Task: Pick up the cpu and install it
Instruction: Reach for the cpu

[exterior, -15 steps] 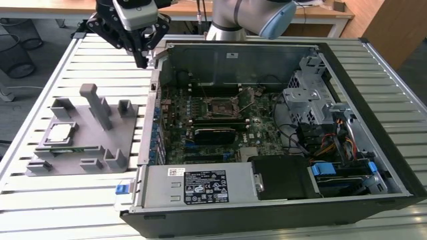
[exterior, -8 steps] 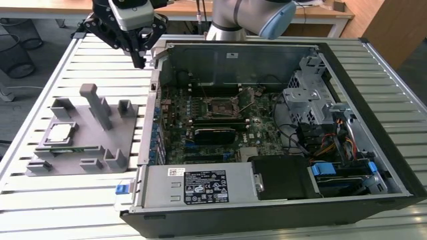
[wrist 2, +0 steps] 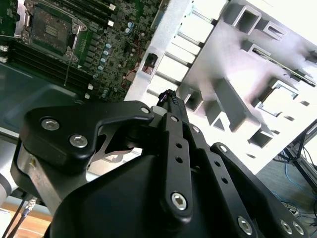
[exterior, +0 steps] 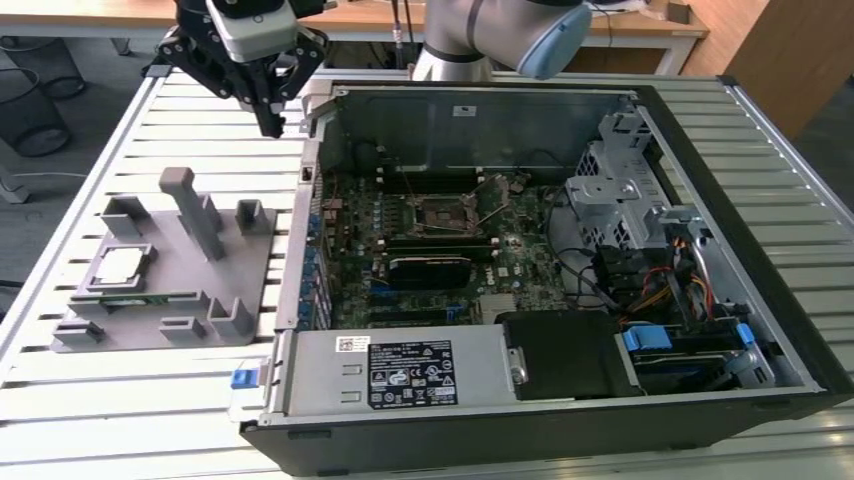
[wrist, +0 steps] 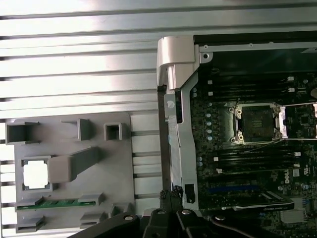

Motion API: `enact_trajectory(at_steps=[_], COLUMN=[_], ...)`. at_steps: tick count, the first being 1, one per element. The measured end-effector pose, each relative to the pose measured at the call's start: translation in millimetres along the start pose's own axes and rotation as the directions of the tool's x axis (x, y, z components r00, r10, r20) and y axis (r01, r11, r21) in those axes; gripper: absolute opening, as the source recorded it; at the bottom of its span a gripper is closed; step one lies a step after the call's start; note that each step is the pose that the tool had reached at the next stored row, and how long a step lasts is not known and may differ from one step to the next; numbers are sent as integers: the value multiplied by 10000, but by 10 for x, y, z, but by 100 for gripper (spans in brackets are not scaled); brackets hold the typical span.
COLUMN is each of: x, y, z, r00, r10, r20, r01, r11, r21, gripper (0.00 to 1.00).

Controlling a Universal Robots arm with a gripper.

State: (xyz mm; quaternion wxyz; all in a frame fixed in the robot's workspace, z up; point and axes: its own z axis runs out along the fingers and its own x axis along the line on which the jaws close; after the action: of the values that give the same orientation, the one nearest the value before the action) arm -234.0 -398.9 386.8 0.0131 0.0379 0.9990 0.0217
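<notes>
The cpu (exterior: 120, 265) is a small silver-topped square lying flat in a recess of the grey holder (exterior: 254, 300) on the exterior view's left. It is also seen in both wrist views (wrist: 35, 174) (wrist 2: 275, 99). My gripper (exterior: 274, 122) hangs high over the slatted table, between the holder and the open computer case (exterior: 467, 115), well behind the cpu. Its fingers (wrist 2: 169, 101) meet in one point with nothing between them. The open black socket (exterior: 441, 212) with its raised lever sits on the motherboard (wrist: 257, 124).
A green memory stick (exterior: 127, 298) lies in a slot of the holder just in front of the cpu. A tall grey post (exterior: 194, 210) rises from the holder beside it. The case holds a drive cage (exterior: 614, 190), cables and a power supply (exterior: 400, 370).
</notes>
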Motion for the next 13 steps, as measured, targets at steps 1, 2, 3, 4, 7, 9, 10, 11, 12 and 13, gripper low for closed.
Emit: enact_trajectory(at_steps=[1,2,3,4,7,9,10,11,12,13], x=[7,13,17,23,45,58,65,72,82,96], y=[0,-1,-1,-2,-4,-5,-5,-6,-7,-8], z=[0,1,3,5,9,12,13,14,14,15], r00=[10000,10000,10000,10000,10000,10000,10000,10000,10000,10000], r10=[1,1,0,0,0,0,0,1,1,0], r20=[0,0,1,1,0,0,0,0,0,0], r01=[-1,-1,0,0,0,0,0,-1,-1,0], r11=[10000,10000,10000,10000,10000,10000,10000,10000,10000,10000], r21=[0,0,-1,-1,0,0,0,0,1,0], gripper=[11,11,11,11,11,11,11,11,11,11])
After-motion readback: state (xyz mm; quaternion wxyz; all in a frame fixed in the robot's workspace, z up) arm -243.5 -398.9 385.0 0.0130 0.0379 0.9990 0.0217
